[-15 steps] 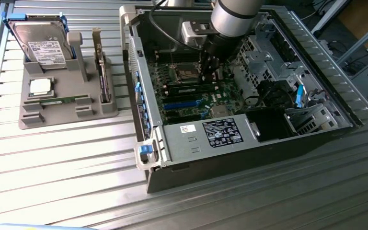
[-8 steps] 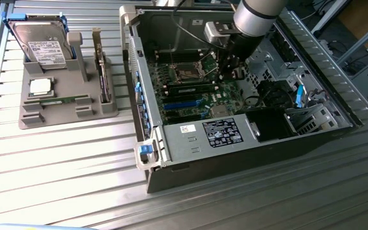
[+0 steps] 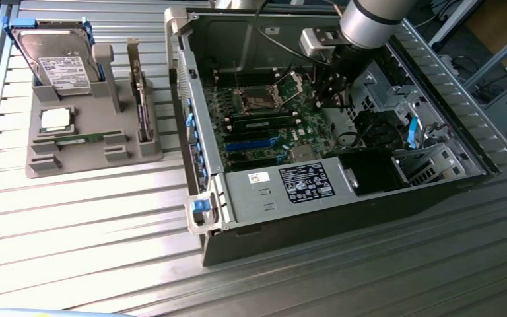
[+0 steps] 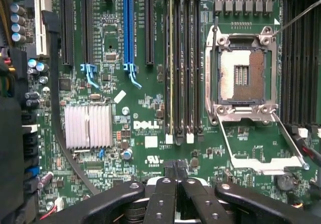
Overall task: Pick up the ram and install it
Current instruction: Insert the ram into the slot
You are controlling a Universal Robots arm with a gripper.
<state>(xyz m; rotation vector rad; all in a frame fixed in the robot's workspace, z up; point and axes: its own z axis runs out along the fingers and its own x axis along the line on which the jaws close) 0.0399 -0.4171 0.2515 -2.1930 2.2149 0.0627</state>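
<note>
The ram, a thin green stick, lies flat in the grey holder at the exterior view's left, outside the computer case. My gripper hangs inside the open case above the motherboard, far from that stick. In the wrist view its black fingers are pressed together with nothing between them, so the gripper is shut. It hovers near the end of the memory slots. One slot shows a thin greenish edge along its length; I cannot tell whether a stick sits in it.
The holder also carries a hard drive, a square silver processor and an upright dark card. Inside the case are the open processor socket, a silver heat sink, the power supply and cables. The case walls ring the board.
</note>
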